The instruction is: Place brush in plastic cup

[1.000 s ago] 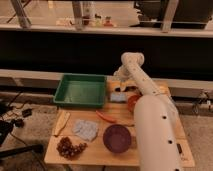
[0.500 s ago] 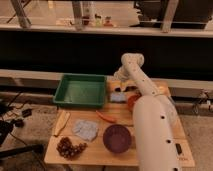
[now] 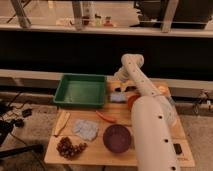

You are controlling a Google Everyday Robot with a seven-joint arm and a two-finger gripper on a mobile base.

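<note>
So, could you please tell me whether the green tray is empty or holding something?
Empty: the tray shows only bare green floor inside its rim. The claw hangs just past its right edge.

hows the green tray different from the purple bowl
The green tray is rectangular with straight walls; the purple bowl is round. The tray looks clearly larger than the bowl. The tray sits at the far left of the table, the bowl near its front edge. Both stand upright and look empty. The tool hangs at the far side, just right of the tray.
</note>
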